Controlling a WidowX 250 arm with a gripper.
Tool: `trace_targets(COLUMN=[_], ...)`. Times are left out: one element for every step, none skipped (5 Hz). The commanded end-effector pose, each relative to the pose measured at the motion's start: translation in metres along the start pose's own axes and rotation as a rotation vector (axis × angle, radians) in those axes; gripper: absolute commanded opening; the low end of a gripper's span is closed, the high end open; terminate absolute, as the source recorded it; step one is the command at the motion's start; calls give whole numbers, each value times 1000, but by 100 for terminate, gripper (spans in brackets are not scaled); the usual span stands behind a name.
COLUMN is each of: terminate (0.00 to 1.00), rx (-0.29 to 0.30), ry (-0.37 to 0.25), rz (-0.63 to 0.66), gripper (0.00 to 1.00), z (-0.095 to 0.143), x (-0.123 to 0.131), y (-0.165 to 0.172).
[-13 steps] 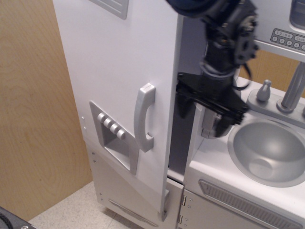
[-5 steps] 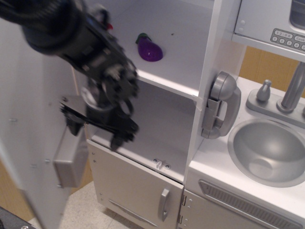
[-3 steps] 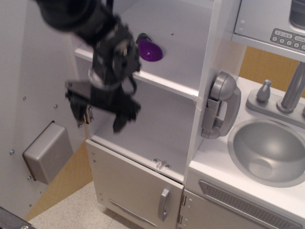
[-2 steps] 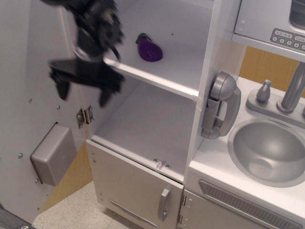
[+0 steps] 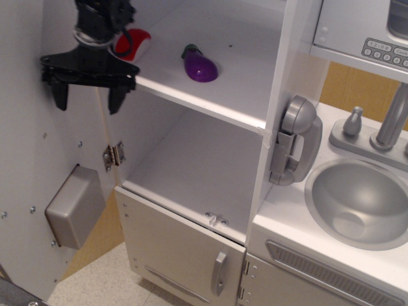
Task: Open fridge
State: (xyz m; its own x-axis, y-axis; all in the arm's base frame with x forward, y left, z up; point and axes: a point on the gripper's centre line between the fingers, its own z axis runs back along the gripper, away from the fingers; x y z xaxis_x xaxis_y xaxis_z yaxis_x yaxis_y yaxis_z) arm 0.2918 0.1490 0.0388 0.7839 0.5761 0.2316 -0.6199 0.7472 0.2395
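The white fridge [image 5: 210, 159] stands open. Its large door [image 5: 38, 191] is swung far out to the left, showing its inner face with the grey dispenser box [image 5: 75, 205] and a hinge [image 5: 113, 154]. White shelves show inside; a purple toy eggplant [image 5: 199, 64] and a red-and-white item [image 5: 132, 43] lie on the upper shelf. My black gripper [image 5: 88, 97] hangs at the upper left in front of the hinge edge, fingers spread and pointing down, empty, touching nothing.
The smaller lower door [image 5: 185, 258] with a short silver handle [image 5: 218, 273] is shut below. A grey toy phone [image 5: 294, 139] hangs on the fridge's right wall. A sink [image 5: 360, 204] with faucet [image 5: 390, 120] is at right, a keypad panel [image 5: 382, 50] above it.
The door has swung from nearly shut to fully open on the left. My gripper moved from the door's right edge across to the upper left.
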Motion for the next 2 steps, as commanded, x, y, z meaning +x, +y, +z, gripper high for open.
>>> trace_targets(terminate=[0, 100], rx=[3, 3], ry=[-7, -7], rz=[-60, -60], gripper=[100, 100], z=[15, 15], x=[11, 11], y=[12, 12])
